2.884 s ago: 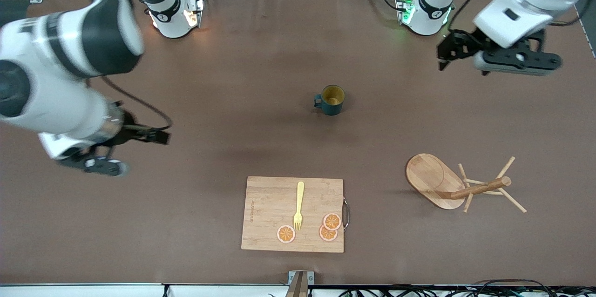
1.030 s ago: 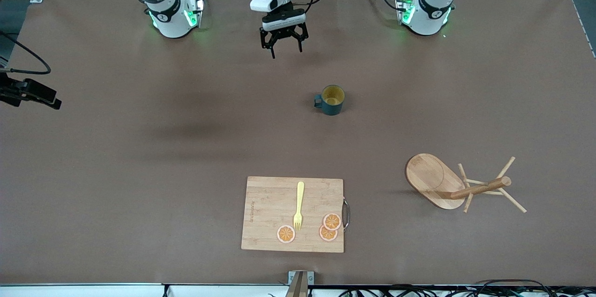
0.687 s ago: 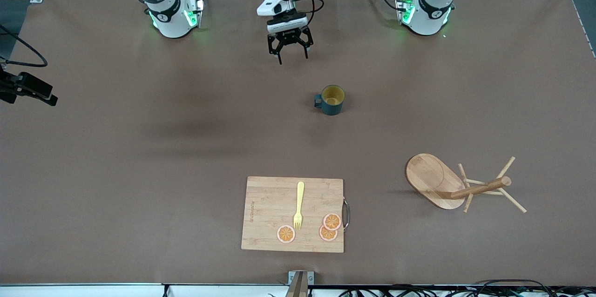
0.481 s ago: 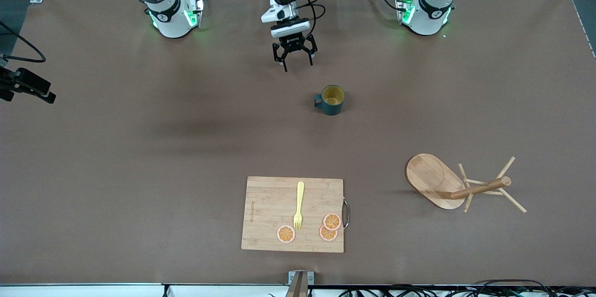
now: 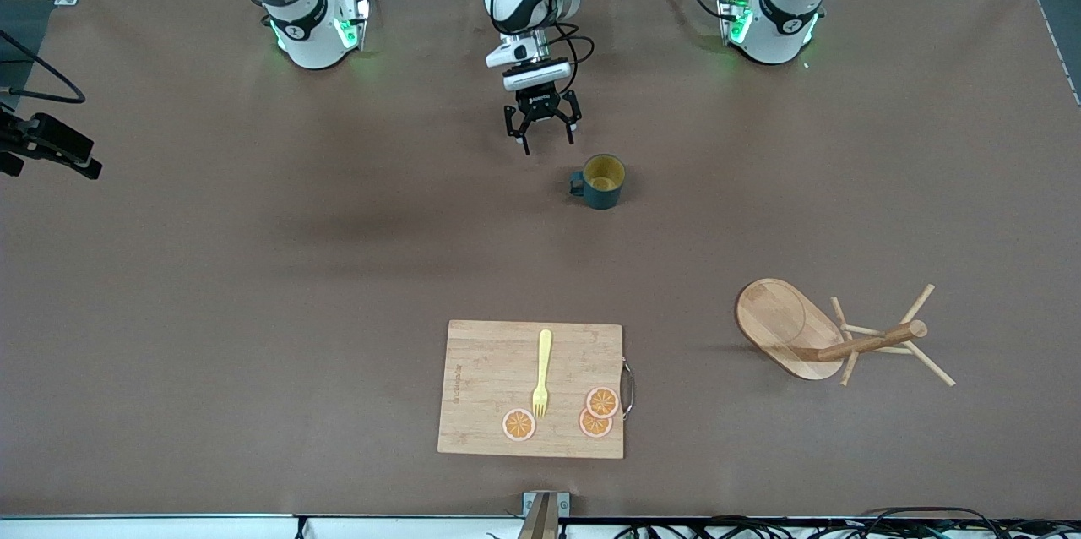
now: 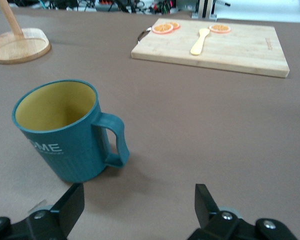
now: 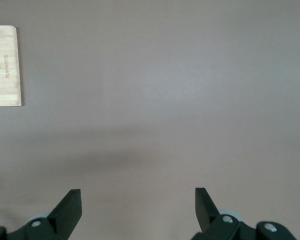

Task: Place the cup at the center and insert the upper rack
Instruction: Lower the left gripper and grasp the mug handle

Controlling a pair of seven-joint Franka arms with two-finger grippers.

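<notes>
Nearest the front camera, a rectangular wooden cutting board (image 5: 530, 389) carries a yellow fork (image 5: 541, 374) and 3 orange slices (image 5: 595, 412). Toward the left arm's end, the upper rack (image 5: 832, 340) stands upright, its round post rising above the brown surface (image 5: 253, 311). Farther back, mid-surface, the teal cup (image 5: 600, 181) stands upright and empty, its handle toward the right arm's end. The left pincer (image 5: 544, 136) hovers just beside it, jaws wide, holding nothing. The right pincer (image 7: 138, 206), waiting off that end, is wide too.

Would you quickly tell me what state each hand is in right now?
Left hand: open, empty, over the table beside the teal mug.
Right hand: open, empty, over bare table at the right arm's end.
</notes>
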